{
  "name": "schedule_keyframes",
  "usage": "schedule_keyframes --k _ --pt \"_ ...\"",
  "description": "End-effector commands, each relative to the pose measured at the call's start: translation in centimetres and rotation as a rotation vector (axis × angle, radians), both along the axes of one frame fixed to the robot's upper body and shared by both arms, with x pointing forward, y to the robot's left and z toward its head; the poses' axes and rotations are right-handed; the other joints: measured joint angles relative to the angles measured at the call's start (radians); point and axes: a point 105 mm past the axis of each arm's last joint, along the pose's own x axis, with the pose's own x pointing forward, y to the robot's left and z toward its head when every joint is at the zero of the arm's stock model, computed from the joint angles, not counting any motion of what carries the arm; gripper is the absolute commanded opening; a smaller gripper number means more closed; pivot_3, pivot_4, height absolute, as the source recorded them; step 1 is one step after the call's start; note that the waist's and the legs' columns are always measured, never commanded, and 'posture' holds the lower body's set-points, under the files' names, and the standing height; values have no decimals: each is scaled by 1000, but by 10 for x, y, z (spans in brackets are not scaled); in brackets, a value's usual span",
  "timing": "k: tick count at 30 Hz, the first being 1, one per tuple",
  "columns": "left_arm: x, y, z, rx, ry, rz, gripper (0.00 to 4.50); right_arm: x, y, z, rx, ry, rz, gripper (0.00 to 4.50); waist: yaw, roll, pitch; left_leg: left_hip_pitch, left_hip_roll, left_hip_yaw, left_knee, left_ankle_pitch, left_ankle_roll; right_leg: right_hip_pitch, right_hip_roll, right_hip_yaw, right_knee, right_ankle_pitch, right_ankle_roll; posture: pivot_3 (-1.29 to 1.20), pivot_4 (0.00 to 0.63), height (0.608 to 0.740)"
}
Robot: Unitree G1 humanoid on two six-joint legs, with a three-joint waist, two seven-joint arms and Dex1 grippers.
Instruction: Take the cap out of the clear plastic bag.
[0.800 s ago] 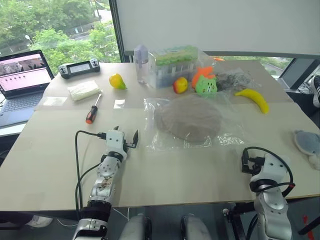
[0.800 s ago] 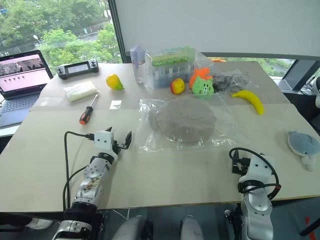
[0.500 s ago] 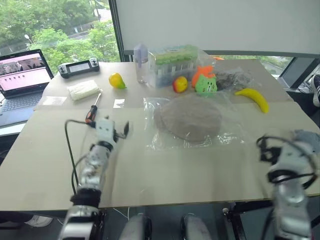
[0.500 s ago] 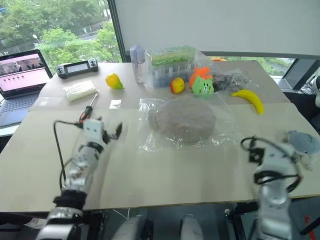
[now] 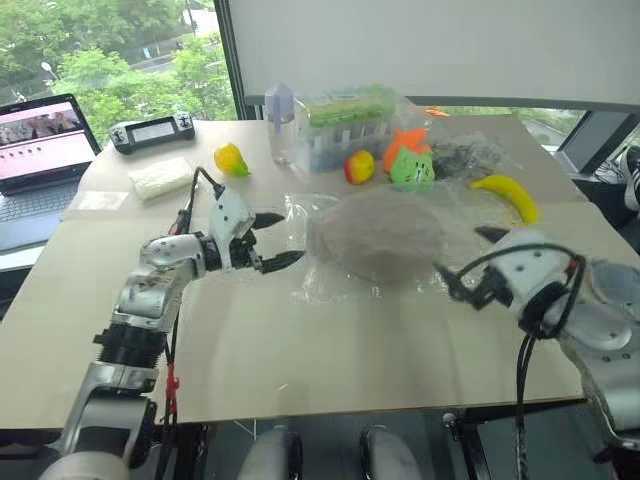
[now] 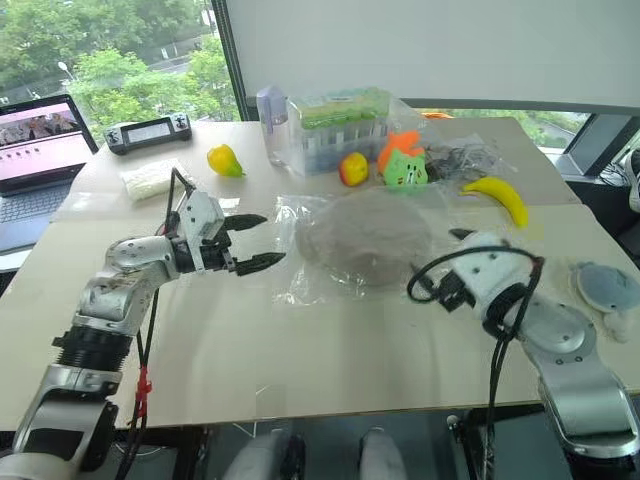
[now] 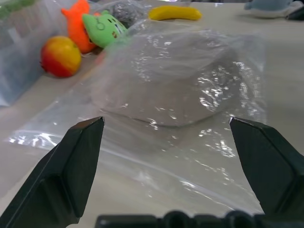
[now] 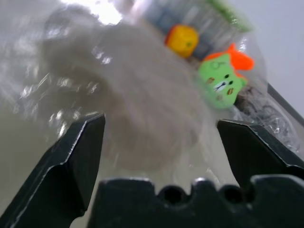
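Beige-grey cap (image 5: 378, 236) inside bag (image 5: 400, 275), flat between both grippers. Left gripper (image 5: 275, 241) spread wide, just beside bag's edge, nearer. Right gripper (image 5: 470, 262) wide too, at opposite edge.

Legible markings: none.
No text, label, brand, number or sign is readable on any item; the laptop screen (image 5: 40, 135) content cannot be resolved.

The two head views look forward and down over the whole table (image 5: 300, 350) from its near edge. Each wrist view sits low and close — both face the clear plastic bag (image 7: 190, 142) from opposite sides.
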Motion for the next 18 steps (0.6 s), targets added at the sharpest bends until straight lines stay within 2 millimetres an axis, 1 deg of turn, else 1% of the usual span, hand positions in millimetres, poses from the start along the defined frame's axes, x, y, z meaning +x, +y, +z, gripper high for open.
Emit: schedule_keyframes --k 1,4,5,7,8,10,12,14,15,18 --pt "-9 -9 20 -26 -52 -92 4500 -3 16 -5 -38 -22 46 4441 0 -1 0 0 0 0 0 0 0 0 0 0 0 0 0 0 150 738" --pt "-13 -11 17 -16 -24 -132 4500 3 14 -25 -153 -29 42 4441 1 -2 1 0 0 0 2 0 0 1 0 2 0 0 0 0 150 738" --pt "-14 -11 16 -13 -13 -137 4500 5 11 -32 -191 -28 32 4441 1 -3 1 0 0 0 3 0 0 0 0 2 1 0 0 0 150 738" --pt "-15 -11 14 1 -6 -146 4500 14 2 -40 -228 -67 -12 4441 1 -3 2 0 -1 0 3 0 0 0 0 2 1 0 0 0 150 738" --pt "-17 -11 13 9 -2 -152 4500 20 -3 -41 -254 -96 -25 4441 1 -3 2 0 -1 0 3 0 0 0 0 2 1 0 0 0 150 738" --pt "-20 -11 11 13 8 -159 4500 33 -11 -38 -291 -168 -48 4441 -1 -3 2 0 -1 0 3 0 -1 0 0 2 2 0 0 0 150 738" --pt "-23 -11 11 13 18 -161 4500 45 -13 -34 -324 -228 -47 4441 -3 -4 2 0 -1 0 3 0 -1 0 0 2 2 1 0 0 150 738" --pt "-23 -9 11 12 10 -138 4500 64 -9 -29 -344 -292 -32 4441 -4 -4 2 0 -1 0 3 1 -1 0 -1 2 2 1 0 0 150 738" --pt "-23 -9 11 12 5 -129 4500 69 -8 -28 -349 -309 -27 4441 -6 -4 2 0 -1 0 3 1 -1 0 0 2 2 1 0 0 150 738" --pt "-25 -5 9 28 -4 -104 4500 88 1 -32 -362 -329 8 4441 -9 -4 2 0 -1 0 2 1 -1 -1 0 3 2 1 -1 0 150 738"
